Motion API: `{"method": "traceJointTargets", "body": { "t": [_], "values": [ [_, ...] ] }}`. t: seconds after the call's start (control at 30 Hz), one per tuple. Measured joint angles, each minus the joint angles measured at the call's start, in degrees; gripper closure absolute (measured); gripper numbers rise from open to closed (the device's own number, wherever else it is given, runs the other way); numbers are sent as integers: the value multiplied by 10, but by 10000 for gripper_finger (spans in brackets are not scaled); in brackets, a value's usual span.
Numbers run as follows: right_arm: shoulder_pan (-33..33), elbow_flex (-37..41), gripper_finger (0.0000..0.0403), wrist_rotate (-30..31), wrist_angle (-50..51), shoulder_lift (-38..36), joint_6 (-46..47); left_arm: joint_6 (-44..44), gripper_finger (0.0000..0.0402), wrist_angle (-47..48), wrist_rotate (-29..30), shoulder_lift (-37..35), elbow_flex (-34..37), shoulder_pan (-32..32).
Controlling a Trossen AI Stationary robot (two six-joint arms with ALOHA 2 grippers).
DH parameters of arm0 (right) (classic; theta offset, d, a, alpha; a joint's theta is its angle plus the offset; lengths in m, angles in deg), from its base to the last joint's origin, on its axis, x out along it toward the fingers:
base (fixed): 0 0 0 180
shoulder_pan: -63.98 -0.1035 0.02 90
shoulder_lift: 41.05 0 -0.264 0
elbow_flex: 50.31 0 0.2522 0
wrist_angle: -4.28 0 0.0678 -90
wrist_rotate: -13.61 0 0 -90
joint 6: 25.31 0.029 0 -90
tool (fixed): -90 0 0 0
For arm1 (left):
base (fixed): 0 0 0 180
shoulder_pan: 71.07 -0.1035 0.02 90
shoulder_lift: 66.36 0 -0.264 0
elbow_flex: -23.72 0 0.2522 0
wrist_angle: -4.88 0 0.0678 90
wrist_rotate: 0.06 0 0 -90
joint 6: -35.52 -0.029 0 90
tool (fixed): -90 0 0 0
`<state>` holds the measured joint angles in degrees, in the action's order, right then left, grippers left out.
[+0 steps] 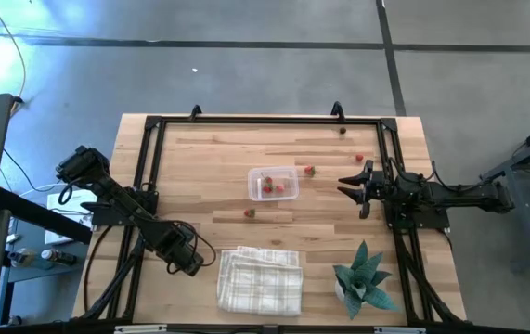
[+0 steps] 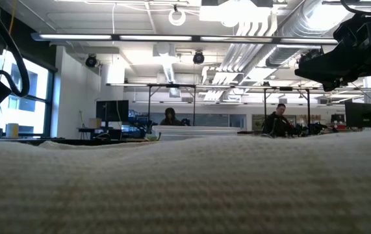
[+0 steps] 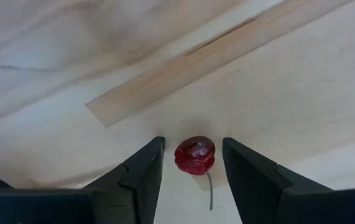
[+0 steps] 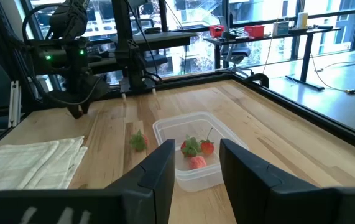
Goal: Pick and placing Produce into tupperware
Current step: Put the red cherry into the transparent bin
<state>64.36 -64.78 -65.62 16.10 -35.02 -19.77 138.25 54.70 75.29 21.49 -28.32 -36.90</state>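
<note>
- The small clear rectangular plastic container with rounded corners (image 1: 273,183) sits near the middle of the light wooden table (image 1: 200,176). The right wrist view shows a few small red pieces, some with green tops (image 4: 196,149), lying inside it.
- More tiny red produce pieces lie loose on the wood. One (image 1: 309,171) is just beside the container on the right arm's side, one (image 1: 249,212) lies between the container and the cloth, and one (image 1: 359,159) is nearer the right arm. A dark piece (image 1: 342,130) lies near the far frame rail.
- The left gripper (image 1: 191,265) is low over the near-left part of the table, beside the white checked folded cloth (image 1: 260,278). Its fingers stand apart, with a round red piece with a thin stem (image 3: 194,154) between them and a narrow gap on each side. That piece rests on the wood.
- The right gripper (image 1: 362,190) hangs to the container's right, pointing at it, well apart from it. Its two dark fingers (image 4: 158,171) are spread and hold nothing.
- A green-leaved potted plant (image 1: 365,276) stands at the near-right corner.
- In the low view the cloth fills the foreground, and two people (image 2: 278,121) sit far back in the room.
</note>
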Motion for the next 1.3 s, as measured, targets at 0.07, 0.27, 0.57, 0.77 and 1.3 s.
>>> {"method": "traceJointTargets", "body": {
  "t": [0.07, 0.27, 0.57, 0.77, 1.3],
  "values": [
    [0, 0, 286, 0, 0, 0, 0, 1, 240, -2, -5, 1, 0, 0],
    [0, 0, 286, 0, 0, 0, 0, 2, 240, -4, 3, 1, 0, 0],
    [0, 0, 286, 0, 0, 0, 0, 1, 241, 3, 18, 1, -1, 0],
    [0, 0, 286, 0, 0, 0, 0, 1, 241, 5, 28, 1, -2, 0],
    [0, 0, 286, 0, 0, 0, 0, -2, 245, 8, 46, 0, -2, 1]
  ]
}}
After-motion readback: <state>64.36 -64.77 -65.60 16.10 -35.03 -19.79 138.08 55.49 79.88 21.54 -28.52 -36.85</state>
